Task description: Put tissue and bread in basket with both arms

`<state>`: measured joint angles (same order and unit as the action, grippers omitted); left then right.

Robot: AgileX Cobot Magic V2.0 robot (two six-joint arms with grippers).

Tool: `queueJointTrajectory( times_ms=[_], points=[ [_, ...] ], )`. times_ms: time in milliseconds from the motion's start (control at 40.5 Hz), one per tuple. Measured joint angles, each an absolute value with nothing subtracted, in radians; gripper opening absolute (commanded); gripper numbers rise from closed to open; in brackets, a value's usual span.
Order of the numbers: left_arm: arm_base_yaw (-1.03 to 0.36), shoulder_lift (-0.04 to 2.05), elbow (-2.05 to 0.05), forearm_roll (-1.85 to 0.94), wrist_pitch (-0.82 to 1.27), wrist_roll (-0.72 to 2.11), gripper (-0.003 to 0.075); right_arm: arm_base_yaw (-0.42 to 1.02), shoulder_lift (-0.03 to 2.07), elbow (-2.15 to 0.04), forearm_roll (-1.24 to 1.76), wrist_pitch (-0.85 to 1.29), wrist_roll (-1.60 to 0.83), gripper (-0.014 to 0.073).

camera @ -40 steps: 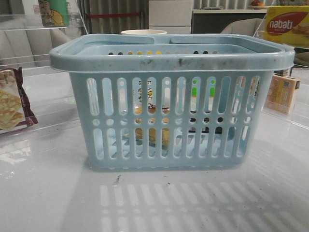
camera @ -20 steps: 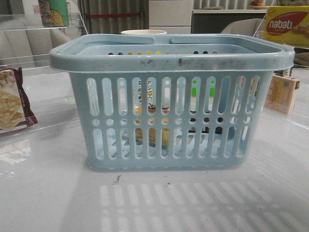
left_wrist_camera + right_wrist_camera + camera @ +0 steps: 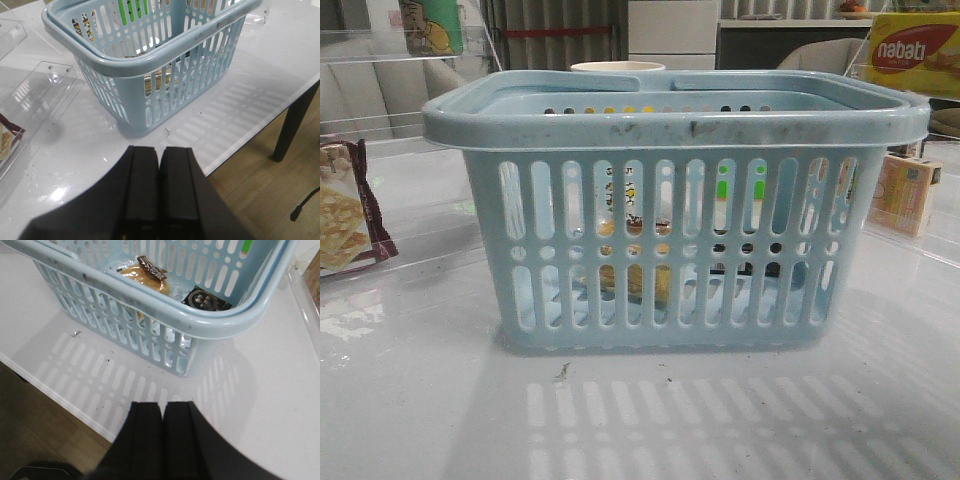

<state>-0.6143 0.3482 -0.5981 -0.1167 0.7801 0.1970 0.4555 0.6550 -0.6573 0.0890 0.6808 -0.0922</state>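
Note:
The light blue basket (image 3: 675,115) stands in the middle of the white table. The bread (image 3: 145,277), a golden-brown bun in clear wrap with a dark label, lies on the basket floor; it shows through the slots in the front view (image 3: 635,280). The dark tissue pack (image 3: 205,299) lies beside it in the basket. My left gripper (image 3: 159,150) is shut and empty, held back above the table's front edge, apart from the basket (image 3: 150,60). My right gripper (image 3: 162,405) is shut and empty, also back from the basket (image 3: 165,310). Neither gripper shows in the front view.
A maroon-edged cracker bag (image 3: 345,215) lies at the left on a clear acrylic tray (image 3: 35,90). A tan carton box (image 3: 905,190) and a yellow-red nabati box (image 3: 915,50) stand at the right. The table's front edge (image 3: 280,100) and floor are close behind both grippers.

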Motion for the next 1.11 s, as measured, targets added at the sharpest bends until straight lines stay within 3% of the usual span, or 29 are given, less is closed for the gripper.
queueJointTrajectory(
  times_ms=[222,642,1111],
  points=[
    [-0.526,0.229,-0.494,-0.115,0.701,0.197,0.0091,0.456,0.655,-0.657,0.088,0.684,-0.092,0.0025],
    [-0.176,0.0,-0.067,-0.165,0.195,0.197,0.0091,0.456,0.655,-0.657,0.088,0.684,-0.092,0.0025],
    [-0.107,-0.006,0.008,-0.009,0.092,0.047,0.0091,0.456,0.655,-0.657,0.088,0.684,-0.092,0.0025]
  ],
)
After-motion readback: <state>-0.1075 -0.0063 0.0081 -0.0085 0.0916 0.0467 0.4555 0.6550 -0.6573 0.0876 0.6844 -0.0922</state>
